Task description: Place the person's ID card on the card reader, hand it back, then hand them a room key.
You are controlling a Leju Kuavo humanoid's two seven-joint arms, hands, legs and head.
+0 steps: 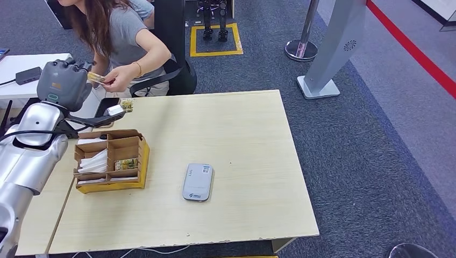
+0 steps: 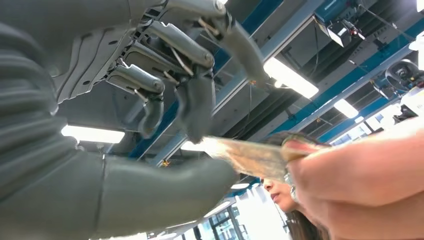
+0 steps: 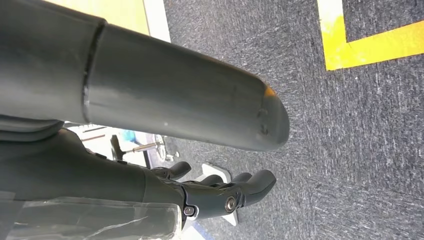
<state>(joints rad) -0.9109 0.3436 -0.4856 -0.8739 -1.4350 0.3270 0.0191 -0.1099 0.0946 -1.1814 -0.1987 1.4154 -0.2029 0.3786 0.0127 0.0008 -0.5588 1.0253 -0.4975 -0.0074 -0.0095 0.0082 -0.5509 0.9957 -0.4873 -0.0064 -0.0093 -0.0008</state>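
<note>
1. Head view: from high on the body, facing forward and down over the table (image 1: 231,129).
2. Left wrist view: close behind the left hand (image 2: 165,95), facing up toward the ceiling lights (image 2: 290,77); shares the card (image 2: 250,157) and the person's hand (image 2: 360,175) with the head view.
3. Right wrist view: close behind the right hand (image 3: 220,192), facing down at the carpet (image 3: 350,125).

The pale wooden table (image 1: 242,129) carries a grey card reader (image 1: 197,182) and a compartmented cardboard box (image 1: 112,160).

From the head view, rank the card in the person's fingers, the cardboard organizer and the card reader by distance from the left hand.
1. Card, at the left hand, held by the person.
2. Cardboard organizer, on the table's left part.
3. Card reader, mid-table, farthest.
</note>
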